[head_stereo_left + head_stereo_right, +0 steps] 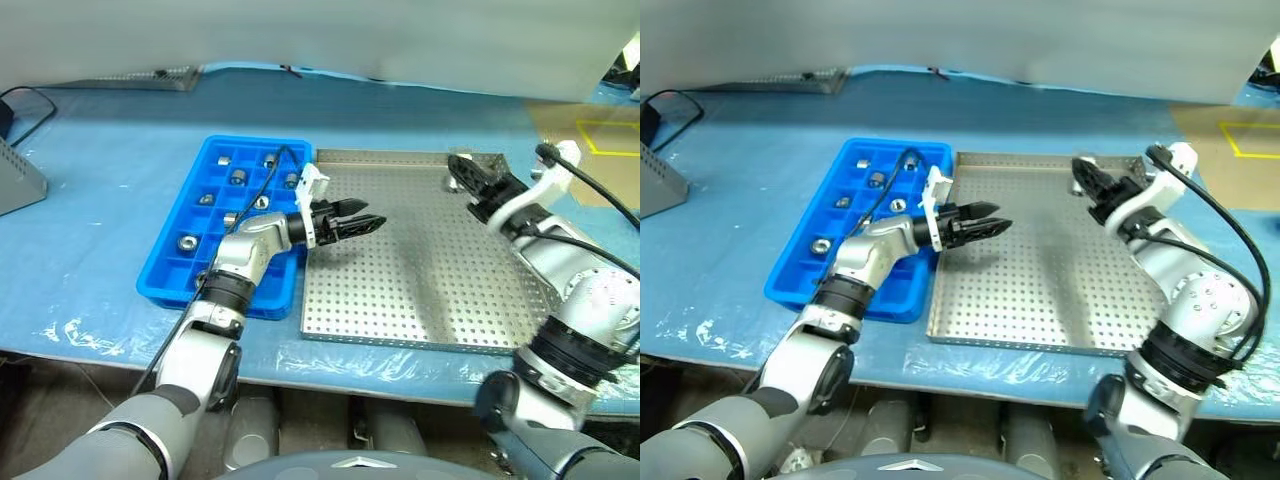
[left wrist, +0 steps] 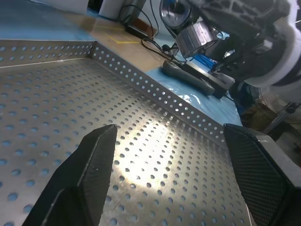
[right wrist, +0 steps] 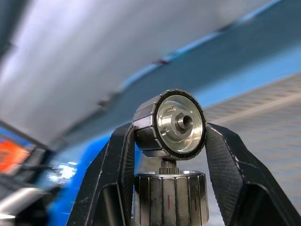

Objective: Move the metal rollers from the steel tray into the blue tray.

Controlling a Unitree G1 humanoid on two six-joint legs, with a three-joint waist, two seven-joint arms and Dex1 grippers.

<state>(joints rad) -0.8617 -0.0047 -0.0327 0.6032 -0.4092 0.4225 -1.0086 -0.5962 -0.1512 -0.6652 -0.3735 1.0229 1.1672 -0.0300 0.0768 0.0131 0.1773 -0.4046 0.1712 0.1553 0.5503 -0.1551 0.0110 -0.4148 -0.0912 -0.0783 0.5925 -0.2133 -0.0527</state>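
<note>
Gripping two metal rollers [image 3: 169, 123], the right tool [image 1: 462, 174] sits upper right over the steel tray [image 1: 420, 300]; the left tool [image 1: 362, 220], fingers apart, hovers centre beside the blue tray [image 1: 170, 275] holding more rollers [image 1: 237, 178].

Silver-grey arm shells, black joint rings, black cables, black textured fingers [image 2: 94, 174]

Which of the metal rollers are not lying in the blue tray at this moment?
The two metal rollers clamped between the right gripper fingers above the steel tray; the others sit in blue tray compartments.

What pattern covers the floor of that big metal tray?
Rows of small round holes across the steel tray, clearest in the left wrist view.
</note>
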